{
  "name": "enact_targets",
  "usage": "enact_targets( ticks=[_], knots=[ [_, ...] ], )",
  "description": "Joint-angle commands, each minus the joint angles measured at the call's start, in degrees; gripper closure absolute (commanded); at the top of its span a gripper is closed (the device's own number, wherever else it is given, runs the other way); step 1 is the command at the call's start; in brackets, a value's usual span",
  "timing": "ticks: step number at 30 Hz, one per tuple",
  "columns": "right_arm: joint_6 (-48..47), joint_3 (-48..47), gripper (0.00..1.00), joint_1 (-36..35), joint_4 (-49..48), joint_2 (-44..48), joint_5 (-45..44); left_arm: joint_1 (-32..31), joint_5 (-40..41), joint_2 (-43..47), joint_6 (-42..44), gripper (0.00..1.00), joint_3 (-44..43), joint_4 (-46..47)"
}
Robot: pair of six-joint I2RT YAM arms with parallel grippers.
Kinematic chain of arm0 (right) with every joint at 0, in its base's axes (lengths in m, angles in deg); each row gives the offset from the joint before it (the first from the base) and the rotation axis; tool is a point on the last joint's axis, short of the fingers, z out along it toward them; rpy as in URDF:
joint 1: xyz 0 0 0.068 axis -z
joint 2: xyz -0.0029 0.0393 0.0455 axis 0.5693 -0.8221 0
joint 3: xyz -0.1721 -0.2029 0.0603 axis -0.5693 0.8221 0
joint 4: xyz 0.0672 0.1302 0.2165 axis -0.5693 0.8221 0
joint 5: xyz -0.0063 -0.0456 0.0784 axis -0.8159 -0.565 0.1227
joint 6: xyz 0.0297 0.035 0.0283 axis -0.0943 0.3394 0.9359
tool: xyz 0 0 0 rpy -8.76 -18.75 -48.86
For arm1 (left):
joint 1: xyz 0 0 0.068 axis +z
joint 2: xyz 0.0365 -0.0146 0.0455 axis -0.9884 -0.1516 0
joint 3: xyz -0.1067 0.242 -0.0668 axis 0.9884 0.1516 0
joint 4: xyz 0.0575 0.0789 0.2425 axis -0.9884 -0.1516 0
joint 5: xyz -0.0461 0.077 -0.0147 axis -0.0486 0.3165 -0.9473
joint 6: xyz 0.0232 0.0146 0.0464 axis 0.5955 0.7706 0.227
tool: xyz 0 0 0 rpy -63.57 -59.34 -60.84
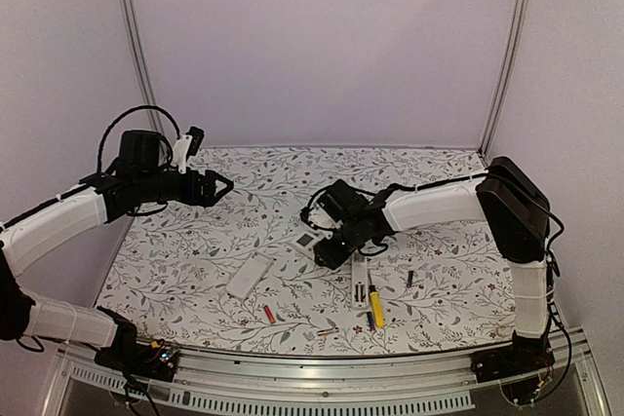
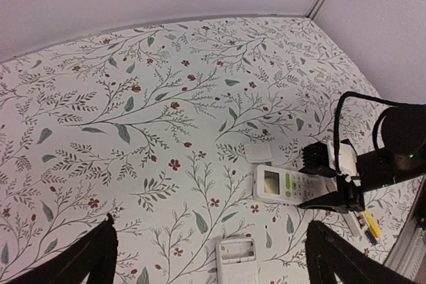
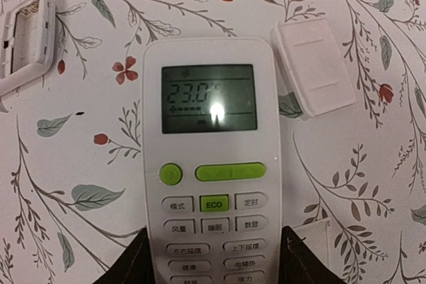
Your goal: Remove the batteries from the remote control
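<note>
- Closest to your right wrist camera, the right gripper [image 3: 213,261] has its fingers [image 3: 136,261] on either side of the lower end of the air-conditioner remote [image 3: 210,131]. Each finger sits right at an edge with no gap showing, but you cannot tell whether they are pressing on it.
- That remote lies face up on the table [image 1: 195,241] with its display lit. By my judgement it has cells inside, and the battery hatch is on the hidden underside.
- A loose battery cover [image 3: 314,64] lies just beside the remote's upper right corner. You cannot tell which remote it belongs to.
- The second remote [image 3: 23,34] lies back up nearby with its compartment open. It looks emptied, so count that part as probably done.
- Some cells are already out. A red battery [image 1: 269,314] lies near the front edge and a dark battery [image 1: 410,280] lies to the right, close to the yellow-handled tool [image 1: 376,311].
- Your left gripper [image 1: 222,187] hangs above the table's left side with its jaws wide apart, holding nothing and well away from both remotes.
- What is left, as I read it, is to turn the lit remote over, open its back if it is closed, and take out its cells.
</note>
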Motion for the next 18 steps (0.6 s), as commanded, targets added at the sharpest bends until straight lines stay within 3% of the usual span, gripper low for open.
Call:
enact_targets(
  ticks=[1,5,10,18],
  knots=[
    [3.55,-0.1,0.78,0.84,-1.1,3.04,8.89,0.72,-2.38,1.01,0.26,0.02,0.38,1.86],
    [6.65,0.22,0.81,2.2,-2.42,8.09,16.94,0.0,-12.19,3.63,0.1,0.05,1.82,5.42],
    [10.15,2.25,0.84,3.81,-3.69,13.87,30.83,-5.37,-22.43,7.91,-4.66,0.07,7.09,16.8],
    [11.73,5.93,0.86,4.03,0.22,21.72,50.87,-23.2,-11.26,13.19,7.69,0.11,8.0,13.8]
  ],
)
